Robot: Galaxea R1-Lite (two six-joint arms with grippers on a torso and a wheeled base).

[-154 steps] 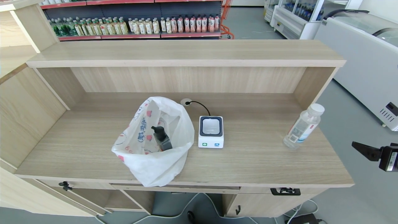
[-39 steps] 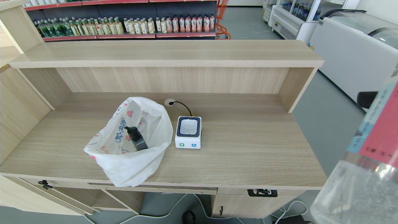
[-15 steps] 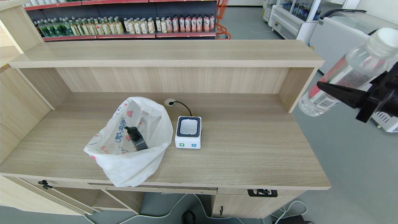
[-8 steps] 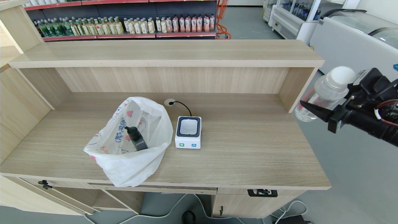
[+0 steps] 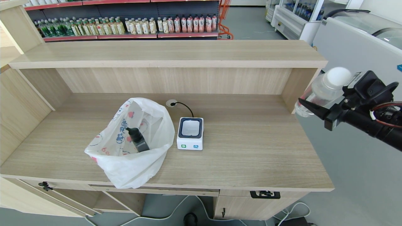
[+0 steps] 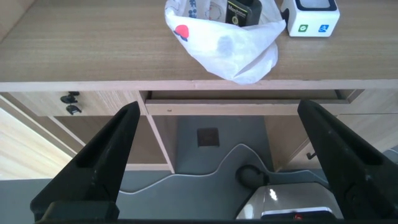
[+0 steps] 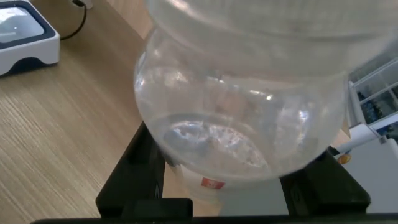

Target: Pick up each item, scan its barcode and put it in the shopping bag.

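The right gripper (image 5: 315, 99) is clamping a bottle (image 5: 329, 83) with its arm stretched out sideways, while the left gripper (image 6: 219, 109) is held above counter height, fingers spread wide.

I made out no readable text; blue characters on the shopping bag (image 5: 121, 133) and the scanner's (image 5: 190, 133) two front icons were too small.

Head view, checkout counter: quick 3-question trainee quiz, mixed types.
1. True or false: the right gripper is shut on the water bottle.
2. Which lies in the shopping bag? A) black pump bottle B) soda can C) apple
3. Fill in: on the counter, the scanner sits on the shopping bag's ___ side (robot's own).
Key: 1 true; 2 A; 3 right.
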